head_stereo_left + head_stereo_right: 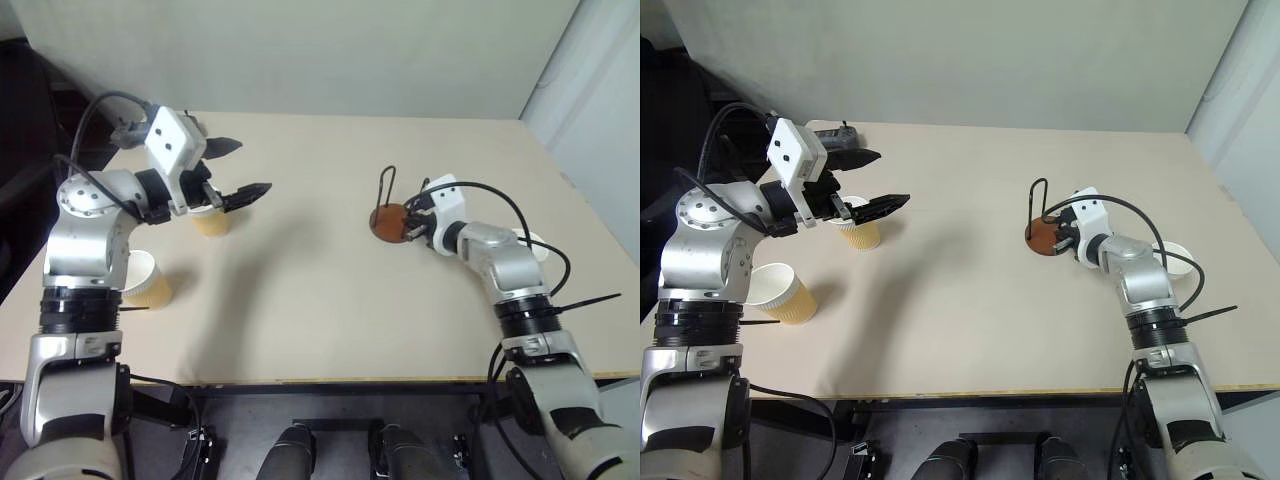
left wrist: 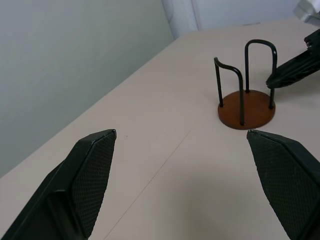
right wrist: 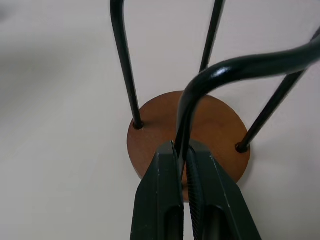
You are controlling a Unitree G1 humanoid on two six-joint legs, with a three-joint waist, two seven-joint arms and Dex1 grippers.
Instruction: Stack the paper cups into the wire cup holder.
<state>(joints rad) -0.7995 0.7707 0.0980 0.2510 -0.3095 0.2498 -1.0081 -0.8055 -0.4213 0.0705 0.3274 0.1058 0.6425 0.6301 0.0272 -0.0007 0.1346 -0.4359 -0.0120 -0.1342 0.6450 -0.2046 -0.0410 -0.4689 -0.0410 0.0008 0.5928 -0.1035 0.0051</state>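
On the beige matte table, the wire cup holder, a smooth reddish-brown disc with glossy black wire loops, stands right of centre. The right gripper is pinched onto one loop's leg. The left gripper hovers level, fingers spread, above an upright tan paper cup; another cup stands upright nearby.
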